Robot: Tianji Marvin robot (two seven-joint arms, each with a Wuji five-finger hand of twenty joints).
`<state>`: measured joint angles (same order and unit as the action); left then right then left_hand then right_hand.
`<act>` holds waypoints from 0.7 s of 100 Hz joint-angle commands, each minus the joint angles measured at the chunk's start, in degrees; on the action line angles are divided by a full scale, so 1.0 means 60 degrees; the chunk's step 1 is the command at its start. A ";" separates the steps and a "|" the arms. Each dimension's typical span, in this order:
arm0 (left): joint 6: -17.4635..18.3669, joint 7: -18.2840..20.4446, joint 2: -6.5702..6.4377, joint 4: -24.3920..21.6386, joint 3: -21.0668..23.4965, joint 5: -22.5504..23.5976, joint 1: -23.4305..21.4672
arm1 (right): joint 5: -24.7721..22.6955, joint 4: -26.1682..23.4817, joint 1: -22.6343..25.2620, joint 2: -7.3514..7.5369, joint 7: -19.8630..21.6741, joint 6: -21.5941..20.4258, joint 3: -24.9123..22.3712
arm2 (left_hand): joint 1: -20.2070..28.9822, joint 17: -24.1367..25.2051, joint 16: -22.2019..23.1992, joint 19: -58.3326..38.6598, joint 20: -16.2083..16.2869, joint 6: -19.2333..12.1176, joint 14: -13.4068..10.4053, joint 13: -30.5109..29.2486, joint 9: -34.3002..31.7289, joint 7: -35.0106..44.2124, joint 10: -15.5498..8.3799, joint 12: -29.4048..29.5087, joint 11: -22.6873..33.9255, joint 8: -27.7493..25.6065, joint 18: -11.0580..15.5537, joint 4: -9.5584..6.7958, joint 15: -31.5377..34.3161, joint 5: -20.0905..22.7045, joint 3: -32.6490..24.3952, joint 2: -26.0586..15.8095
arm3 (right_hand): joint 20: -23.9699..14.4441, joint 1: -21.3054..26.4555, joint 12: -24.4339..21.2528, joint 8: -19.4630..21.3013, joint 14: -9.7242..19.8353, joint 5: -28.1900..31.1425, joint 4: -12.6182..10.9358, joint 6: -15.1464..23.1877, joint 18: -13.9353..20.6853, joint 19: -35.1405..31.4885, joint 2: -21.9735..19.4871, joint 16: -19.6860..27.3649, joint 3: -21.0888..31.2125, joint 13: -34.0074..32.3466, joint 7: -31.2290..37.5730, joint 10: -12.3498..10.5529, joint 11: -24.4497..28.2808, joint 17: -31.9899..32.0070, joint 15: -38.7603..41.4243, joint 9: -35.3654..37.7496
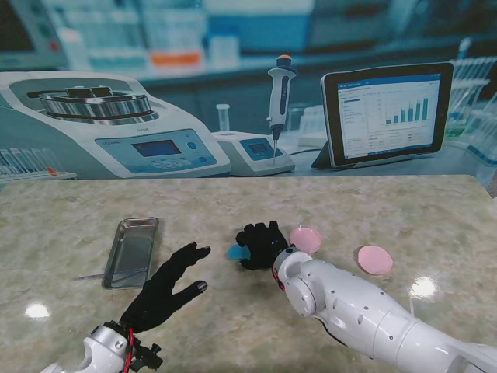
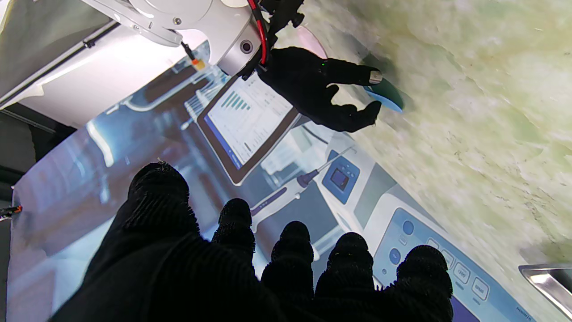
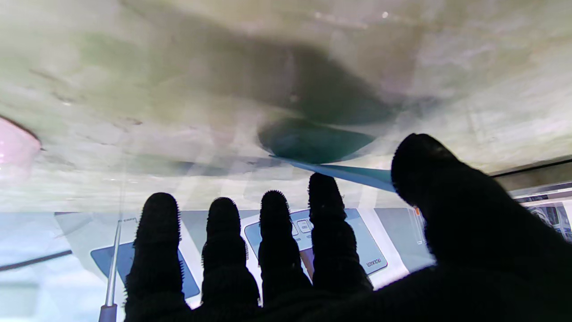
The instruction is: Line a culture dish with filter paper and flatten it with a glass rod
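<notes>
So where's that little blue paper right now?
In the stand's view the blue paper sits mid-table at the right hand, left of the nearer pink dish.

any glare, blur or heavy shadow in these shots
Stand view: bright lamp glare spots on the table, otherwise sharp. Left wrist view: the near fingers are soft, while the table and the right hand read clearly. Right wrist view: a dark shadow falls over the blue filter paper, and the whole frame is hazy.

steel tray point(image 1: 130, 251), printed lab backdrop point(image 1: 233, 85)
</notes>
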<state>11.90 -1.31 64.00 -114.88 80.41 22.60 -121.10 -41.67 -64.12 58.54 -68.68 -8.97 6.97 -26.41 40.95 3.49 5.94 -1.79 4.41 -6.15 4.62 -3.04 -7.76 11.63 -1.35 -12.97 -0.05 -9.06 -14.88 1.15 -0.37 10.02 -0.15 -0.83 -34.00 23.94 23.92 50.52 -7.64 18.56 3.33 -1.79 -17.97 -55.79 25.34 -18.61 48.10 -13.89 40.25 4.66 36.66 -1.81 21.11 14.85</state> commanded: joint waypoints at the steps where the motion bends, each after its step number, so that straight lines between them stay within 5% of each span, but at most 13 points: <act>1: -0.0011 0.0042 -0.0011 -0.0016 0.0014 -0.0006 -0.0043 | 0.0035 0.0048 0.0031 -0.0074 -0.0032 -0.0029 0.0032 | 0.0088 0.0021 0.0074 0.0426 0.0130 -0.0292 -0.0298 0.0275 0.0187 0.0199 -0.0058 -0.0215 0.0054 -0.0051 0.0276 -0.0126 -0.0085 -0.0025 0.0149 -0.0215 | -0.0116 0.0223 0.0165 0.0300 0.0108 -0.0007 -0.0146 0.0178 -0.0321 -0.0275 -0.0269 -0.0081 0.0346 -0.0240 0.0547 -0.0212 0.0157 -0.0001 0.0204 0.0053; 21: -0.0014 0.0075 -0.0019 -0.0016 0.0015 -0.0001 -0.0041 | 0.0111 0.0232 0.0035 -0.0170 -0.0333 -0.0160 -0.0015 | 0.0070 0.0021 0.0046 0.0431 0.0120 -0.0273 -0.0299 0.0275 0.0187 0.0190 -0.0060 -0.0184 0.0038 -0.0047 0.0281 -0.0124 -0.0095 -0.0038 0.0154 -0.0220 | -0.0102 0.0403 0.0255 0.0484 0.0099 -0.0032 -0.0134 0.0471 -0.0388 -0.0347 -0.0548 -0.0111 0.0362 -0.0421 0.1064 -0.0315 0.0304 -0.0066 0.0317 0.0256; 42: -0.0017 0.0093 -0.0022 -0.0033 0.0011 -0.0007 -0.0049 | 0.0134 0.0266 0.0053 -0.0213 -0.0510 -0.0210 -0.0085 | 0.0060 0.0020 0.0017 0.0435 0.0105 -0.0242 -0.0302 0.0276 0.0186 0.0176 -0.0064 -0.0140 0.0022 -0.0039 0.0289 -0.0126 -0.0099 -0.0036 0.0154 -0.0218 | -0.0038 0.1494 0.0263 -0.0529 0.0136 -0.0068 0.0513 0.0852 -0.0465 -0.0428 -0.0418 -0.0114 -0.0072 -0.0611 0.2551 -0.0389 0.0343 -0.0132 0.0420 0.0613; 70: -0.0002 0.0060 -0.0015 -0.0036 0.0010 -0.0008 -0.0048 | 0.0182 0.0367 0.0109 -0.0295 -0.0837 -0.0221 -0.0210 | 0.0068 0.0019 0.0001 0.0436 0.0088 -0.0239 -0.0296 0.0276 0.0187 0.0177 -0.0049 -0.0117 0.0027 -0.0039 0.0288 -0.0127 -0.0096 -0.0033 0.0150 -0.0212 | -0.0029 0.2628 0.0288 -0.0426 0.0205 -0.0063 0.0596 0.1197 -0.0480 -0.0501 -0.0844 -0.0114 -0.0481 -0.0685 0.4064 -0.0448 0.0474 -0.0181 0.0499 0.0692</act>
<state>11.88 -1.06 63.97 -114.88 80.47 22.62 -121.11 -40.78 -62.01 58.75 -70.07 -13.65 5.60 -27.61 40.95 3.49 5.94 -1.79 4.41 -6.15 4.62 -3.04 -7.76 11.63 -1.35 -12.97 -0.05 -9.06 -14.88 1.15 -0.37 10.03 -0.15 -0.83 -34.00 37.33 25.05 47.62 -7.40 18.44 5.56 3.93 -19.22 -57.11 22.27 -18.37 45.84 -16.82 61.75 3.24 38.43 -3.08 22.62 18.73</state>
